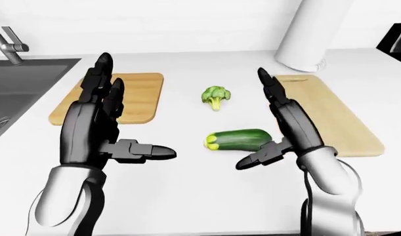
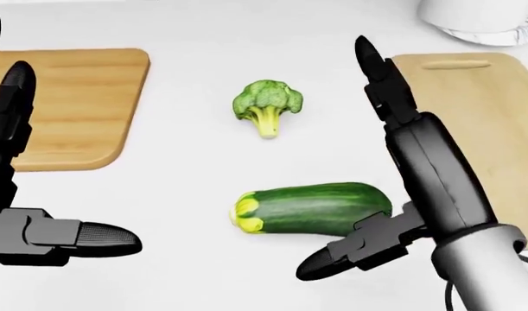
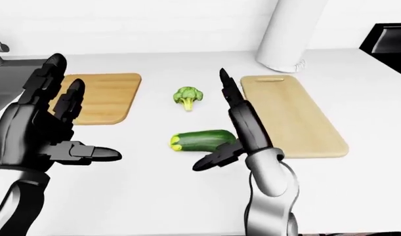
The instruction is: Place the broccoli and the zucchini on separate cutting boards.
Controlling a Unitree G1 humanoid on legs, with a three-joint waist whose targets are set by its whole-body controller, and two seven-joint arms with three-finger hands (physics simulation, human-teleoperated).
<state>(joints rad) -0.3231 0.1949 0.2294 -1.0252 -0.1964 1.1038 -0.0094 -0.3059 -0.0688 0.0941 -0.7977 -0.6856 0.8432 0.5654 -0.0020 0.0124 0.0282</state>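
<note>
Currently both the left robot hand (image 1: 102,125) and right robot hand (image 1: 285,123) are spread wide, empty; zucchini (image 2: 311,207) lies at 6 o'clock from broccoli (image 2: 267,103) on the bench (image 1: 187,196).

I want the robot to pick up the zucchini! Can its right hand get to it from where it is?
Probably yes. The right hand is open right beside the zucchini, its thumb under the zucchini's right end in the head view. Nothing lies between them.

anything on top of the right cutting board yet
No food lies on the right cutting board; its visible wood is bare. The open right hand covers part of its left edge. The zucchini and broccoli lie on the counter.
</note>
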